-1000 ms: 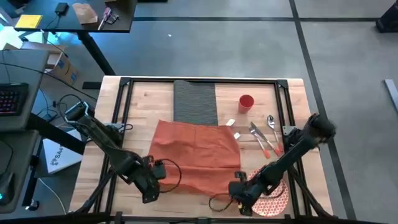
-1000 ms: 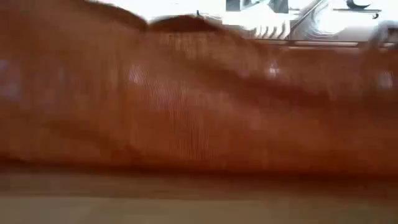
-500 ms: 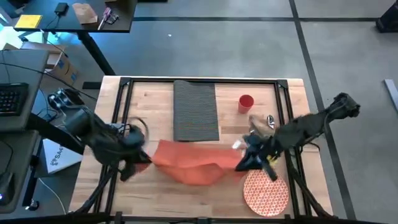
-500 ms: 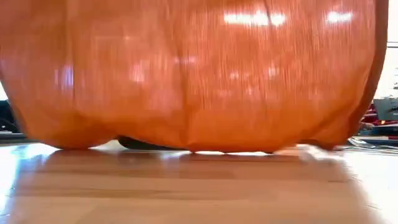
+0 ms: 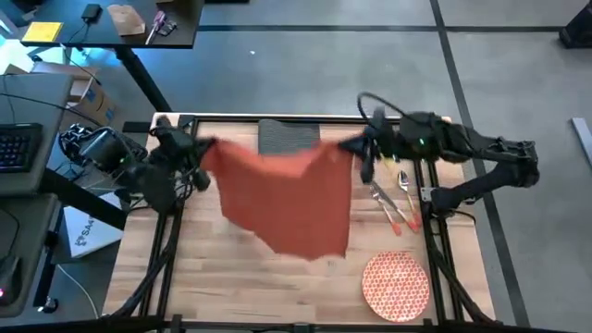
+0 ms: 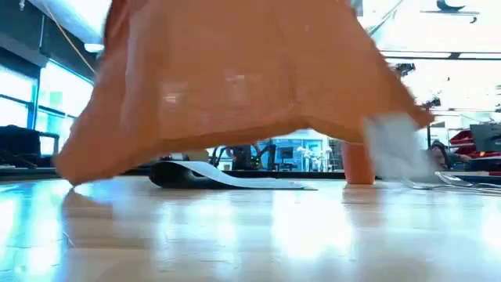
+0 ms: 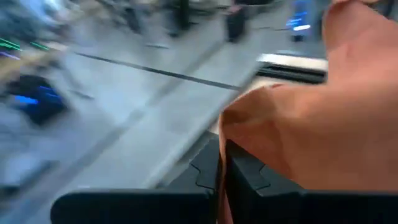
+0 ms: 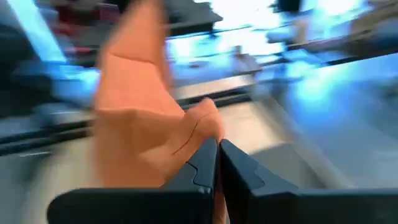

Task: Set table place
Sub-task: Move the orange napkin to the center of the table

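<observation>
The left claw [image 5: 199, 153] is hanging over the counter's far left part, its fingers [image 7: 239, 180] pressed together on one top corner of the napkin [image 5: 287, 199]. The orange cloth is stretching between both arms and draping down over the middle of the counter [image 5: 222, 277], its lower edge hanging above the wood in the low view. Behind it, at the far edge, the placemat [image 5: 282, 135] is peeking out, mostly covered from above. The right claw [image 5: 356, 148] is holding over the far right part, fingers [image 8: 239, 177] clamped together on the napkin's other top corner. Just right of it, the spoon [image 5: 404, 183] and fork [image 5: 382, 197] are lying near the right edge, with the orange-handled utensil [image 5: 400, 220] among them. The plate [image 5: 396, 287] is sitting flat at the near right corner. To the left, beyond the counter, a dark desk [image 5: 28, 148] with a keyboard is standing on the grey floor [image 5: 370, 65].
</observation>
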You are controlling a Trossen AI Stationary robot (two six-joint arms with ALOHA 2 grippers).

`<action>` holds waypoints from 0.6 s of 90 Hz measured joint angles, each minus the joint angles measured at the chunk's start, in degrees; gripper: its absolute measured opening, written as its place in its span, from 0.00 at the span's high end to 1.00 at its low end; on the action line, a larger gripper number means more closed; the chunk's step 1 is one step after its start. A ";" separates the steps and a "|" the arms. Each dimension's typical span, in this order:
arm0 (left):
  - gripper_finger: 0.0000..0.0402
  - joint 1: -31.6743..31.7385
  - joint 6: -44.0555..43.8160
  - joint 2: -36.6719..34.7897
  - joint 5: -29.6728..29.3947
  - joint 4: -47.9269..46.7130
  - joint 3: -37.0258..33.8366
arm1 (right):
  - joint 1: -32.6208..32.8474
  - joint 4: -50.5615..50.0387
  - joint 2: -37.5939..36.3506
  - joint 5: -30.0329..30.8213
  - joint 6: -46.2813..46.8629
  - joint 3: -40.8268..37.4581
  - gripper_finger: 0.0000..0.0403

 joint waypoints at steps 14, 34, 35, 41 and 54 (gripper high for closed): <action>1.00 4.71 14.85 0.03 3.59 5.93 3.08 | -1.22 2.56 -0.34 3.10 -5.78 2.36 1.00; 1.00 4.59 25.58 3.27 13.44 10.76 8.38 | 6.06 -5.26 -0.45 -3.30 -3.72 4.96 1.00; 1.00 4.49 25.51 3.48 14.16 10.46 8.49 | 6.54 -6.08 -0.40 -3.68 -3.11 4.95 1.00; 1.00 3.96 23.36 4.95 18.87 7.65 8.72 | 9.17 -10.31 0.10 -6.05 1.04 3.98 1.00; 1.00 3.14 11.56 10.84 33.57 -7.91 8.72 | 14.88 -13.84 1.06 -10.95 7.83 -5.20 1.00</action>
